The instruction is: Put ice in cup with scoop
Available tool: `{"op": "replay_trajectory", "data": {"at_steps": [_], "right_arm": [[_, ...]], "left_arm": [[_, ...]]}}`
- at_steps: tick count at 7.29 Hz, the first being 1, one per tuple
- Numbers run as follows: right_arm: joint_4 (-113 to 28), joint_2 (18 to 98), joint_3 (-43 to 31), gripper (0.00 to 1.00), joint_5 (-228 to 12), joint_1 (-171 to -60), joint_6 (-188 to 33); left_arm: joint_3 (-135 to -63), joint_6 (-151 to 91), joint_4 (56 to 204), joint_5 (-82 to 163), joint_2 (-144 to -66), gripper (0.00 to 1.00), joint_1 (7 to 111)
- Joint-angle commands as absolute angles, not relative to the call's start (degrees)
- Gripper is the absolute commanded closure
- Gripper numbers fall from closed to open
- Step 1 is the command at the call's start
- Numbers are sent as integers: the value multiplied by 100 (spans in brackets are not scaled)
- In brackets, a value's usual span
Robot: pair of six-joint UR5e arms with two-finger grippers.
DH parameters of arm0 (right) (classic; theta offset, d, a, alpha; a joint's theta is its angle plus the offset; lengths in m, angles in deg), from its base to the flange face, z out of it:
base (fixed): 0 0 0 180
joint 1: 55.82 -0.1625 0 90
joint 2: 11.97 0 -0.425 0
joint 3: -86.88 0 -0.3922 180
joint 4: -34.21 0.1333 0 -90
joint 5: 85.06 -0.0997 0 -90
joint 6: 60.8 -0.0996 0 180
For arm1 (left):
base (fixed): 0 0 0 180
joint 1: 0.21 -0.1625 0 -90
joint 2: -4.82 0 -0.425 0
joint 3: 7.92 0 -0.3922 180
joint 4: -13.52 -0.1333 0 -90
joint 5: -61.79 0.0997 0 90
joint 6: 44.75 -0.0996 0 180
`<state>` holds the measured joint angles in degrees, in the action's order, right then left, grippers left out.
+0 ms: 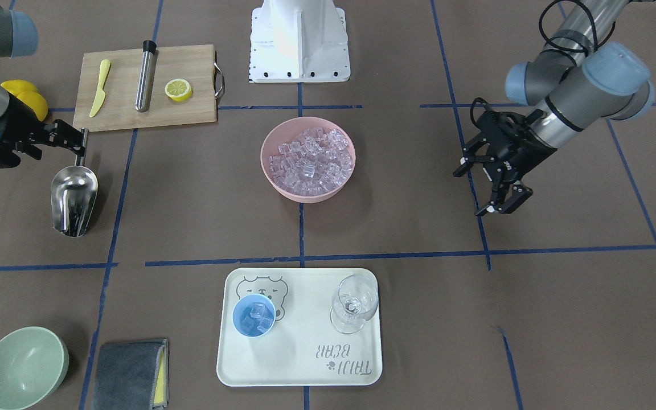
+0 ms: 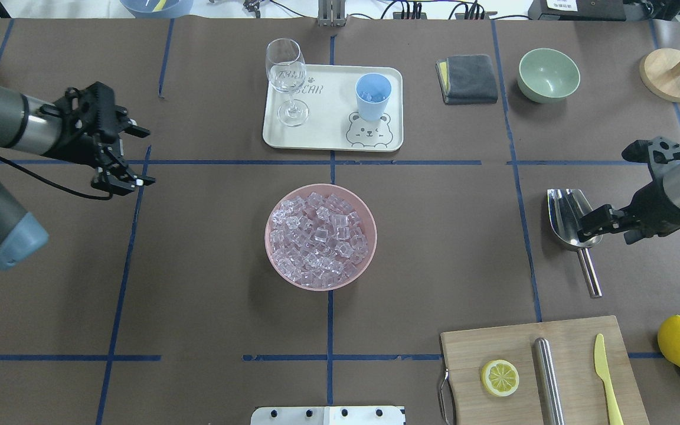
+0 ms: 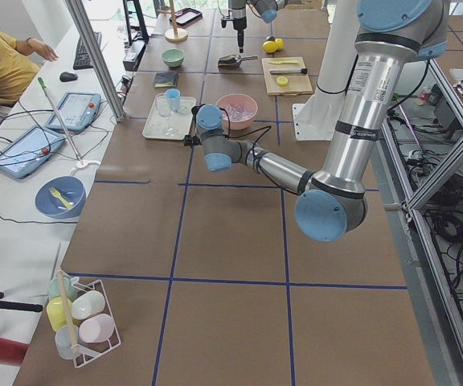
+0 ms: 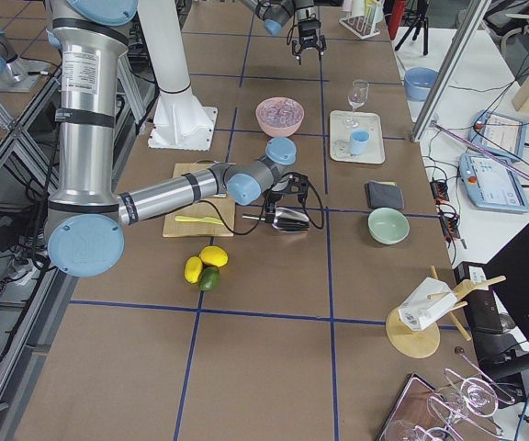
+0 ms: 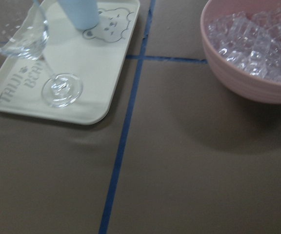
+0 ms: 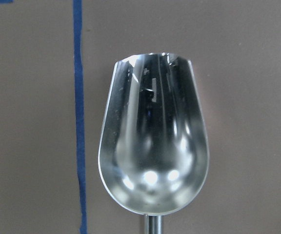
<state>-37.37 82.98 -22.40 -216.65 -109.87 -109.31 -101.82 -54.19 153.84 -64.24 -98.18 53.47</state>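
Note:
The steel scoop (image 1: 73, 199) (image 2: 567, 212) lies empty on the table at my right; it fills the right wrist view (image 6: 152, 146). My right gripper (image 1: 80, 145) (image 2: 591, 227) hangs open just above the scoop where handle meets trough, holding nothing. Most of the ice (image 1: 311, 159) (image 2: 319, 239) fills a pink bowl (image 1: 305, 196) at the table's middle. The light-blue cup (image 1: 254, 317) (image 2: 373, 96) stands on a cream tray (image 1: 305, 364) with a few cubes inside. My left gripper (image 1: 487, 191) (image 2: 139, 156) is open and empty, raised far to the left.
A clear wine glass (image 1: 353, 304) stands on the tray beside the cup. A wooden board (image 1: 191, 114) with a yellow knife, steel cylinder and lemon half lies near the scoop. A green bowl (image 1: 23, 370), grey cloth (image 1: 128, 373) and lemons (image 2: 679, 342) are at the table's right.

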Motion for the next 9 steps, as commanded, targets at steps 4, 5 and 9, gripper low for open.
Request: {"op": "replay_trajectory", "data": {"at_steps": [4,5,9], "right_arm": [[-4821,8217,-1789,0,-21673,-12471,-8283],[-4832,8138,-1588,0,-21672,-12664,-8104],[-4806,7909,-1208,0,-21655,-12841,-7618]], "left_arm": [[-10144,-5503,14519,-5855,-8731,0,7122],[-9987,-5503,14431,-5879,-8703,0,7464],[-9889,-5442,14317,-5931,-8457,0,7546]]}}
